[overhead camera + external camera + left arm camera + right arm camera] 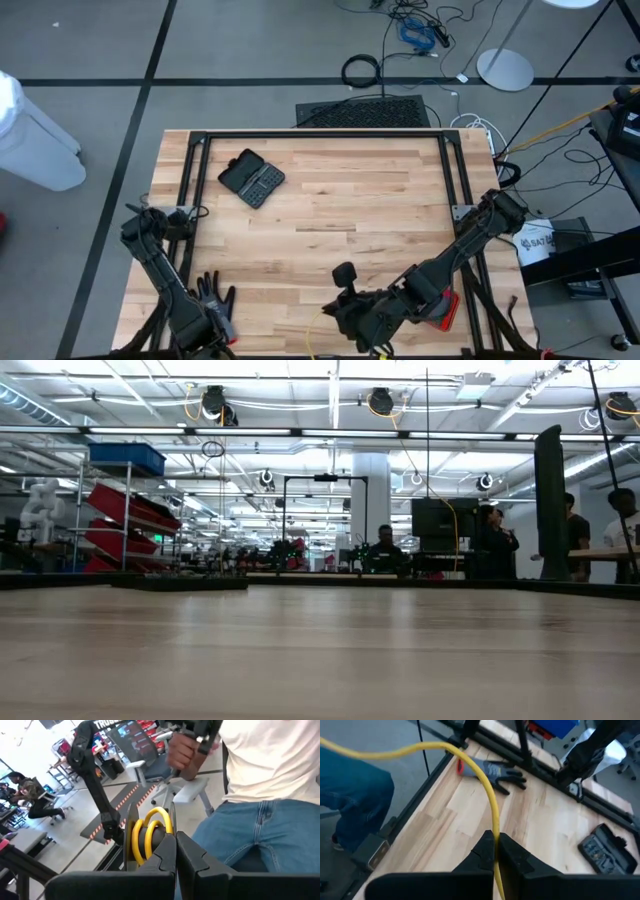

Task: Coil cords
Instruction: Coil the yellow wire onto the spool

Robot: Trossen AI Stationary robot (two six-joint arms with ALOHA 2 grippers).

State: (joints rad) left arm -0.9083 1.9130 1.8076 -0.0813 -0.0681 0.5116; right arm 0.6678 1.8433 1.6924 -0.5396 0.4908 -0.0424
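The thin, smooth yellow cord point(492, 815) runs in a curve off the wooden table's point(330, 210) near edge. The right gripper point(495, 845), at that edge, has its jaws clamped on it. The left gripper point(175, 852), at the near left corner, has its jaws together beside yellow coils. A grey knit glove point(502, 772) and a flat black case point(251, 178) lie on the pale planks. A person in jeans point(260, 830) stands close by.

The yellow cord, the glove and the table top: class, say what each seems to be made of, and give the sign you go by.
Yellow cord: probably plastic or rubber sheathing; smooth, evenly coloured, bends in curves. It is pinched in the right gripper.
Glove: looks like knitted grey fabric with darker, likely coated, fingers; it lies limp.
Table top: wood, in pale planks with visible grain and a faint sheen.
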